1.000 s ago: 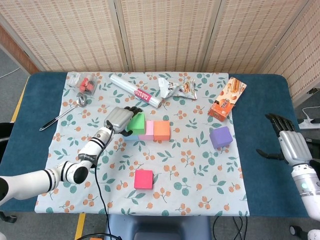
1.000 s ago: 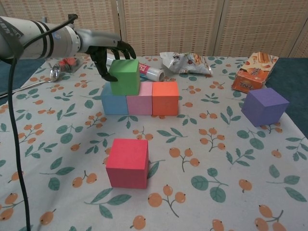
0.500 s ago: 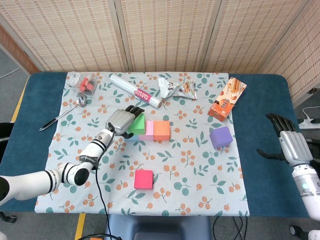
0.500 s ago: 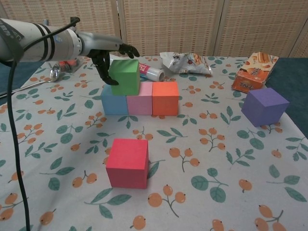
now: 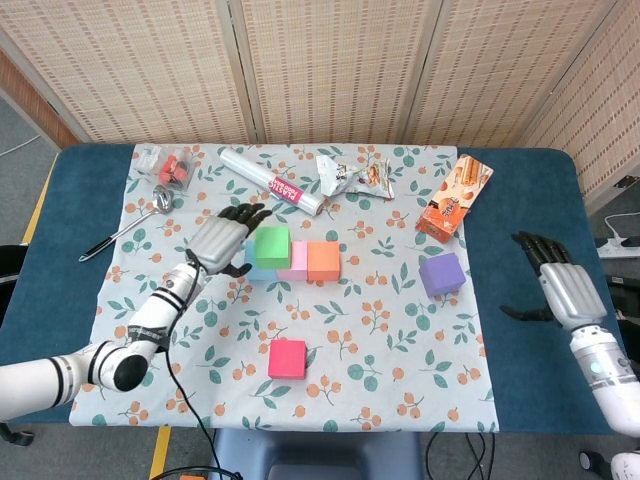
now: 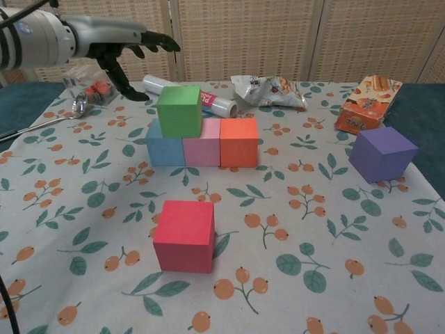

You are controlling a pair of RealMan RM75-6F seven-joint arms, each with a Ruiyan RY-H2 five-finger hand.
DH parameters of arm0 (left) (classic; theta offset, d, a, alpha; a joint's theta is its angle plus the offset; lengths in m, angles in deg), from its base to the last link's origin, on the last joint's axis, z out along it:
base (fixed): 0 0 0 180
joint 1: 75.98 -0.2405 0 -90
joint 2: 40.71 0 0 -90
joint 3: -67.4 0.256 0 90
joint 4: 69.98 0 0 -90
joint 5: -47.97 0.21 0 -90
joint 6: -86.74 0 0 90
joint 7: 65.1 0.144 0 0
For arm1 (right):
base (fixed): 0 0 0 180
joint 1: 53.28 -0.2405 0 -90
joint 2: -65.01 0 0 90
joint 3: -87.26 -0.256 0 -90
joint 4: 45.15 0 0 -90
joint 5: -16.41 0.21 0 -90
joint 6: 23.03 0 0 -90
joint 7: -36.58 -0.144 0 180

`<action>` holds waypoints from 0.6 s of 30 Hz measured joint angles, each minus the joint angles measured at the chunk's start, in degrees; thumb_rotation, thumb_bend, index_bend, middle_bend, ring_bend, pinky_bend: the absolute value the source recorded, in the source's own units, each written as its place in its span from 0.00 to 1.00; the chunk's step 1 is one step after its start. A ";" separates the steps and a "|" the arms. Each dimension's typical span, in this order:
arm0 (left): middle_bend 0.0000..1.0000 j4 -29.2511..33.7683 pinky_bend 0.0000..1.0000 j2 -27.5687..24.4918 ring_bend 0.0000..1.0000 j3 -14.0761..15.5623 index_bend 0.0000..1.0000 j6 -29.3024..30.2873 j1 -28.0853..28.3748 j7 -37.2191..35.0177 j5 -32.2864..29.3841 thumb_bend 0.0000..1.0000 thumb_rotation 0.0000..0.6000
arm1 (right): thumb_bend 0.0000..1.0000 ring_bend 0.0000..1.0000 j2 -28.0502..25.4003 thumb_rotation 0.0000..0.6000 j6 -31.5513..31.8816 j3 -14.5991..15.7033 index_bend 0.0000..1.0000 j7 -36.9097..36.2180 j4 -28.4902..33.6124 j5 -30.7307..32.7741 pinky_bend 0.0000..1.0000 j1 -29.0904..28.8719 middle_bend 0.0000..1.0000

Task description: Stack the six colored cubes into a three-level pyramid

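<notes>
You are starting level two — the green cube (image 6: 179, 110) is sitting on the blue (image 6: 164, 146) and pink (image 6: 201, 151) cubes. Left hand (image 5: 218, 241) fingers are spread, released. Next, fetch the purple cube (image 6: 183, 234) on the right.

Bright, even overhead light; soft faint shadows; sharp focus, no glare.

Woven folding screen (image 5: 330, 65) standing behind the surface (image 5: 520, 360), w/ dark blue top showing around a leaf-print cloth (image 5: 390, 330); grey floor (image 5: 25, 120) lying left of it.
</notes>
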 measured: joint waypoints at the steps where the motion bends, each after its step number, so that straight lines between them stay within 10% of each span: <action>1: 0.00 0.88 0.12 -0.96 0.00 0.16 0.01 1.65 -1.35 -0.57 1.60 0.29 1.00 | 0.18 0.01 0.44 1.00 -1.08 0.01 0.00 0.12 -0.53 0.13 0.17 -0.64 0.15; 18: 0.02 4.05 0.11 -6.96 0.00 4.65 0.14 15.60 -18.08 -11.22 17.22 0.29 1.00 | 0.18 0.03 16.68 1.00 -19.24 -0.84 0.22 8.65 -21.69 5.03 0.17 -16.05 0.23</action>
